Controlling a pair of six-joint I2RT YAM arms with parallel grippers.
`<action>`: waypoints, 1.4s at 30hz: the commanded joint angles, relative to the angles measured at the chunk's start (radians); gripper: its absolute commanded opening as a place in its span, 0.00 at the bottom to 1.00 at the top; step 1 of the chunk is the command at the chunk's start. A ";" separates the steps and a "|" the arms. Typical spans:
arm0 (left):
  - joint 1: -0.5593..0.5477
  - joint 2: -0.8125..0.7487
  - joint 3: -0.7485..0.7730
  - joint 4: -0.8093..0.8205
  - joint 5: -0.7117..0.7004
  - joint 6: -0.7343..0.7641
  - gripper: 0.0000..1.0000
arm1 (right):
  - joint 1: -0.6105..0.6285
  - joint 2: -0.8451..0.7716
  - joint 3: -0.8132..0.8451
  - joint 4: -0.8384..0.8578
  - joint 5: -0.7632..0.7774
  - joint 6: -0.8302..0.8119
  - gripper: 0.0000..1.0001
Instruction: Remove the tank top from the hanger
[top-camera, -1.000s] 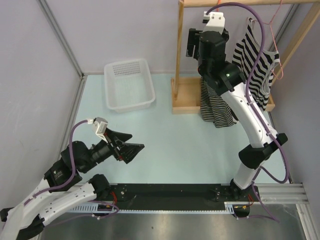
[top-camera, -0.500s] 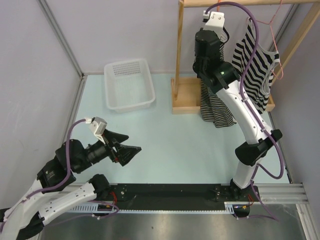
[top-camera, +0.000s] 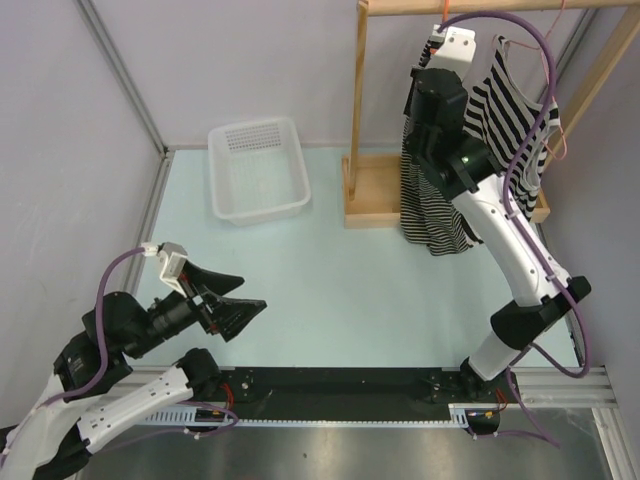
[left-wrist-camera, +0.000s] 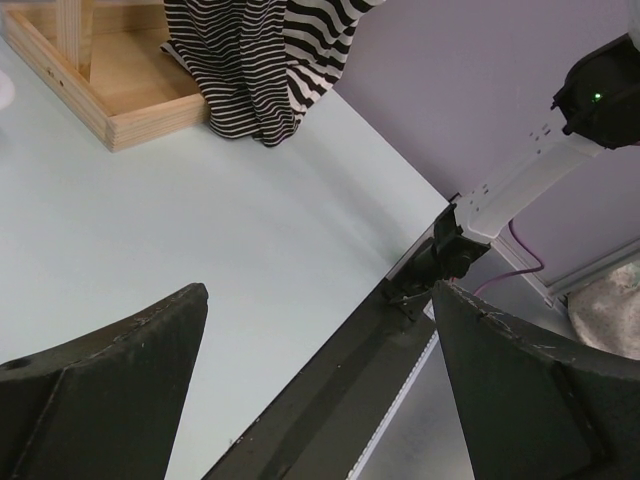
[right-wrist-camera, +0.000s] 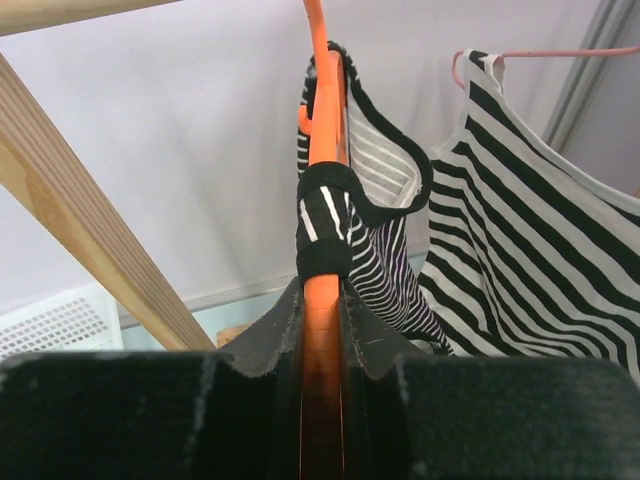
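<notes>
While the right gripper (right-wrist-camera: 322, 300) clamps the orange hanger (right-wrist-camera: 325, 110), the tank top (right-wrist-camera: 390, 260) loops its strap over it just beyond, at 12 o'clock; the left gripper (left-wrist-camera: 320, 290) gapes wide, far off at 8 o'clock.

white basket (top-camera: 258, 175) far-left on table (top-camera: 350, 280) | wooden rack (top-camera: 359, 100) right of it | pink hanger (right-wrist-camera: 560, 50), likely on rack

The top camera looks down on the table (top-camera: 330, 260) from behind; the left wrist camera looks low across it; the right wrist camera is close at the hanger (right-wrist-camera: 324, 110). All 3 see the tank top (left-wrist-camera: 255, 60).
</notes>
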 joint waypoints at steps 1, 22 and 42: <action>0.006 0.025 0.051 -0.006 0.020 -0.046 0.99 | -0.002 -0.139 -0.076 0.248 -0.058 -0.041 0.00; 0.006 0.229 0.052 0.256 -0.026 -0.159 0.99 | -0.141 -0.530 -0.444 0.176 -0.419 0.082 0.00; 0.026 0.740 0.353 0.455 -0.167 0.100 0.99 | -0.138 -1.128 -0.864 -0.230 -1.162 0.373 0.00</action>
